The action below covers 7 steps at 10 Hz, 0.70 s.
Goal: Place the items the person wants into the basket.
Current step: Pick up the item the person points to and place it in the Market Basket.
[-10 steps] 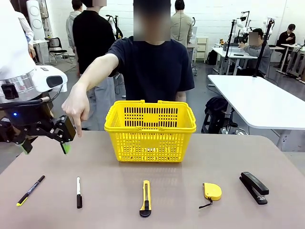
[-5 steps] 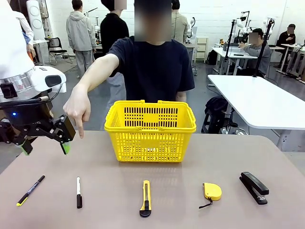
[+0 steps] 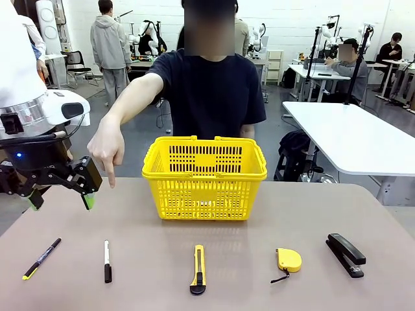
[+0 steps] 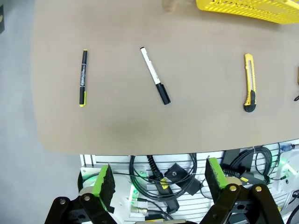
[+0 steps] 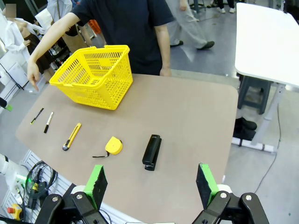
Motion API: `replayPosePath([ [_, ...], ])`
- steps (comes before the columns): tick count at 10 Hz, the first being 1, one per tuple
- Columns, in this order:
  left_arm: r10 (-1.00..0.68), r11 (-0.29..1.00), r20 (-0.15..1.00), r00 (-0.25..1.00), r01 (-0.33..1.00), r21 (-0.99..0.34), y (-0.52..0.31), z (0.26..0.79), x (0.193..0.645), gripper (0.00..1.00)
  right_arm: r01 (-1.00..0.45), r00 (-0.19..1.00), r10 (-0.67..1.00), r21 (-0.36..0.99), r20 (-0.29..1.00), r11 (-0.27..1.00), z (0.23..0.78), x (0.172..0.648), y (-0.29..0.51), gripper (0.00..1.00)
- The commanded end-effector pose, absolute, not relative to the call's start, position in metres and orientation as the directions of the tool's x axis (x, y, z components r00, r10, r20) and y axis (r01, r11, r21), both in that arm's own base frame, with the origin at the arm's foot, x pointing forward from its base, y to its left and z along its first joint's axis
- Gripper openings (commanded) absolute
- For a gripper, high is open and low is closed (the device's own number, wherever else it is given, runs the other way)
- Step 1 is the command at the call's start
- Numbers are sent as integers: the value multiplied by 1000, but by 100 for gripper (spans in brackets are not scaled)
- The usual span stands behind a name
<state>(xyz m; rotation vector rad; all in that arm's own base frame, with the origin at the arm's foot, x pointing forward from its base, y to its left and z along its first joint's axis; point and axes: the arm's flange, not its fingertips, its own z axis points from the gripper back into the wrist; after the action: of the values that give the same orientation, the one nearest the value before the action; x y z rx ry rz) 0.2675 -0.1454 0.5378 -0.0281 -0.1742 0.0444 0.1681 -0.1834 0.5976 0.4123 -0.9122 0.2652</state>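
My left claw (image 4: 159, 176) and right claw (image 5: 150, 181) gape wide, empty; beyond the slim, round marker (image 3: 107, 260), half white, half black, stands the slotted yellow plastic basket (image 3: 204, 178).

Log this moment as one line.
left claw: open, empty | right claw: open, empty | person's hand: pointing down toward marker | stapler, tape measure: on table

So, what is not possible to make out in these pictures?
- Left wrist view: the top edge cuts off the basket; its inside is unseen there.
- Front view: the print on the marker and the pen is too small to read.
- Front view: the person's hand points down, but whether at marker or pen, I cannot tell.
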Motion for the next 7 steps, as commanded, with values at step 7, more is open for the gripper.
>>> replayPosePath([
  [7, 335, 940, 61, 940, -329, -88, -149, 423, 320, 100, -392, 587, 46, 233, 809, 890, 596, 169, -184, 100],
])
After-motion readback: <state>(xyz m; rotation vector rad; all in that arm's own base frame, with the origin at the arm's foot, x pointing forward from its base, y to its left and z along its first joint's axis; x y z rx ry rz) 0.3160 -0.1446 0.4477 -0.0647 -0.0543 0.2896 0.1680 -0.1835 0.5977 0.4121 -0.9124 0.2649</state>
